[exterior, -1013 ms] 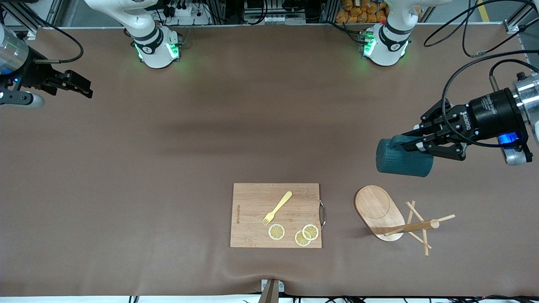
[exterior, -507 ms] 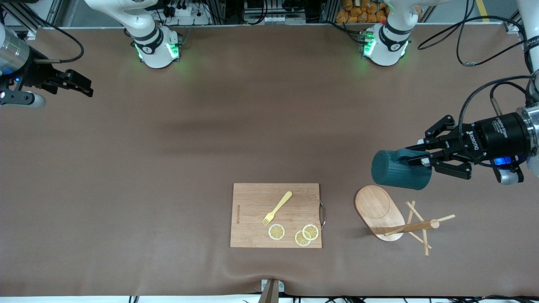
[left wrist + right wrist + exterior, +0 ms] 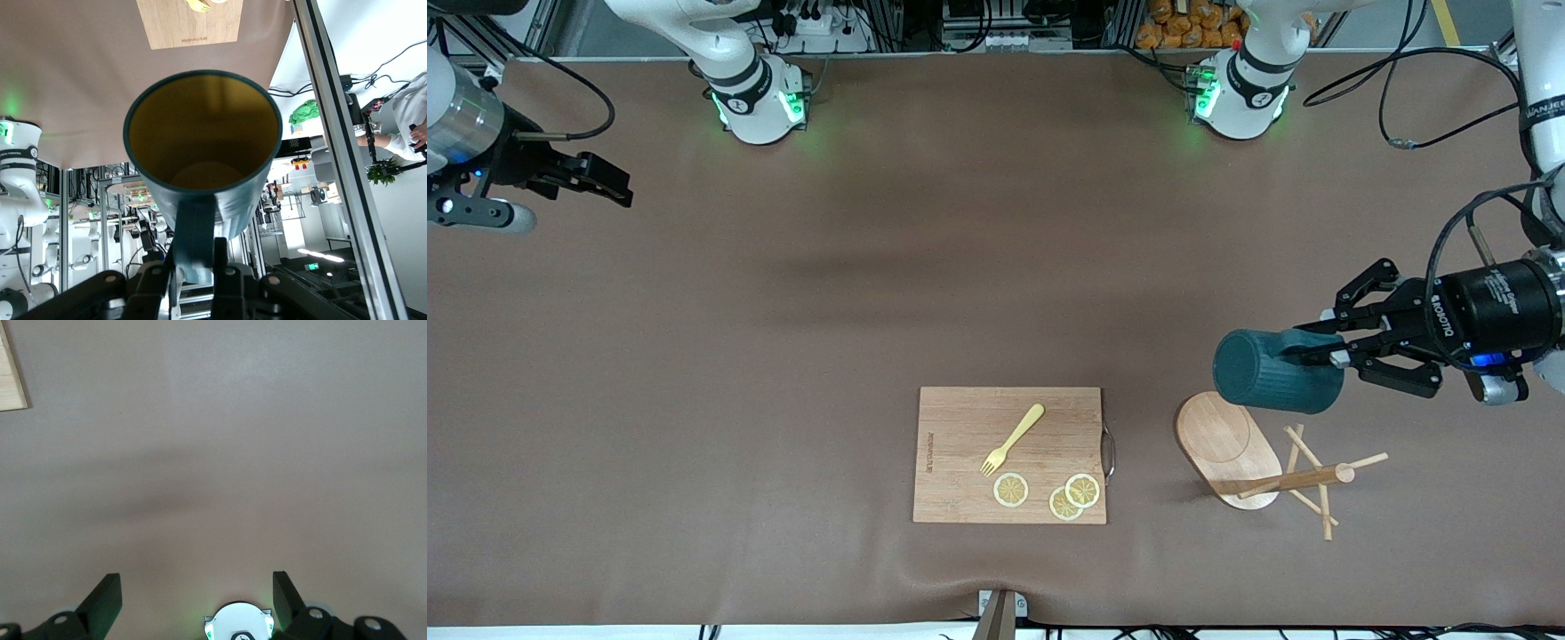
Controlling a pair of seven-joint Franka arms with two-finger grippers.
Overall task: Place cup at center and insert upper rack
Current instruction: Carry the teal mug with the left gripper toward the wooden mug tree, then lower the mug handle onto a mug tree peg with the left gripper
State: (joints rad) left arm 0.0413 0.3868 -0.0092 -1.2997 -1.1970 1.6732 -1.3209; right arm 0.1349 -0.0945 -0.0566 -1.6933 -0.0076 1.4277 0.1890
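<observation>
Brown matting covers the long table [image 3: 783,356], with both arm bases standing along its edge farthest from the front camera. At the right arm's end, the right gripper [image 3: 609,178] waits over bare mat, its two fingers [image 3: 103,600] spread wide and holding nothing. Near the middle, close to the front camera, lies a rectangular wooden cutting board [image 3: 960,418] carrying a yellow plastic fork [image 3: 1012,438] and three lemon slices [image 3: 1011,490]. Toward the left arm's end, the light wooden mug tree [image 3: 1232,444] stands upright, dowel pegs splayed above the mat. Over the mat and the edge of the tree's oval base, the left gripper [image 3: 1325,348] pinches the handle of the dark teal ribbed mug [image 3: 1272,384], held sideways in the air.
</observation>
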